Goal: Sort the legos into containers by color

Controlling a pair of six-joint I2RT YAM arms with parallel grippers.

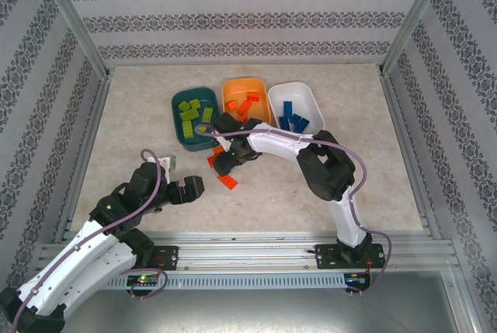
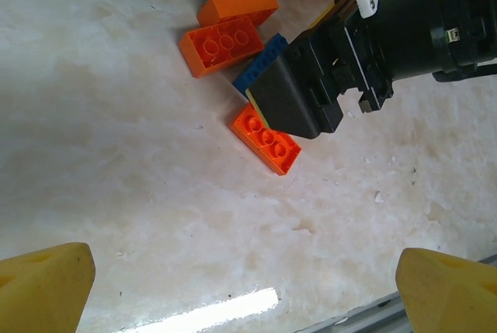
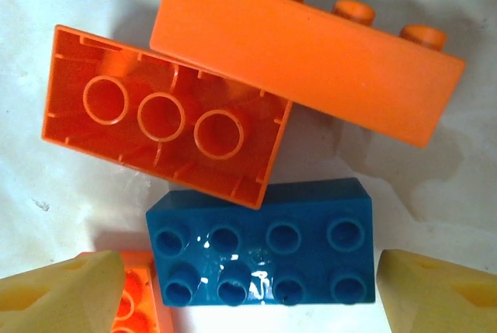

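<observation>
— So, what does the loose blue lego [image 3: 260, 244] look like?
— A glossy two-by-four brick, studs up, flat on the surface [image 2: 116, 193] near the orange tub [image 1: 245, 81].
— What crowds it?
— An upturned orange lego [image 3: 167, 116] butts one long edge, with an orange lego on its side [image 3: 307, 53] beyond. A third orange lego [image 3: 144, 302] sits at one corner, partly behind a fingertip [image 3: 62, 294].
— And the right tool [image 3: 250, 290]?
— Jaws wide, one either side of the blue brick, gripping nothing. The left tool [image 2: 245, 290] hovers close by, wide open, empty.
</observation>
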